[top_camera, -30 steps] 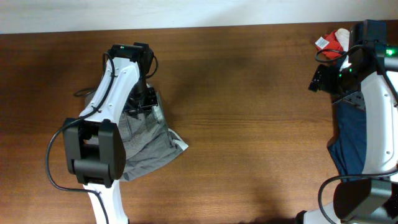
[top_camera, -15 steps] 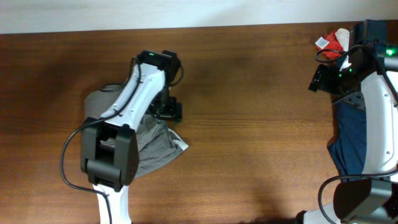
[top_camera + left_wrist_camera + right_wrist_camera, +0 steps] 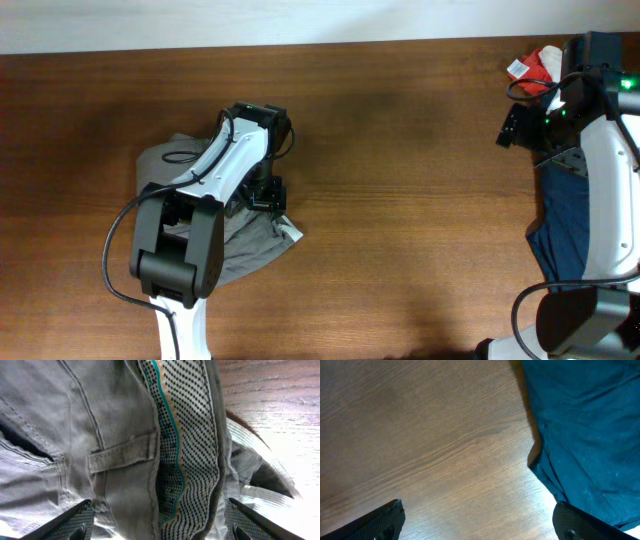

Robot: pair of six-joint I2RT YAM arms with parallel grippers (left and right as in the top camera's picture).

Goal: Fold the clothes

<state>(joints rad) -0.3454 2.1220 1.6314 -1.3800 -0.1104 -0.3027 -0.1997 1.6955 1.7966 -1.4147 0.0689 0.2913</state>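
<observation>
The grey clothes (image 3: 200, 225) lie crumpled on the left of the table, a pale waistband corner (image 3: 290, 232) poking out to the right. My left gripper (image 3: 264, 192) hovers over their right edge. In the left wrist view the grey fabric (image 3: 75, 435) with a belt loop (image 3: 122, 452) and a dotted inner waistband (image 3: 187, 445) fills the frame. The left gripper (image 3: 160, 512) is open, its fingers (image 3: 65, 522) wide on either side of the waistband. My right gripper (image 3: 477, 510) stands open over bare wood, beside a blue garment (image 3: 585, 425).
A blue garment (image 3: 562, 230) lies at the right edge under the right arm (image 3: 600, 150). A red and white cloth (image 3: 540, 65) sits at the back right corner. Brown wooden tabletop (image 3: 400, 200) stretches between the two arms.
The left gripper has opened and let go of the grey garment, then shifted right and slightly toward the front. The garment's upper part now lies spread to the left. The right arm has not moved.
</observation>
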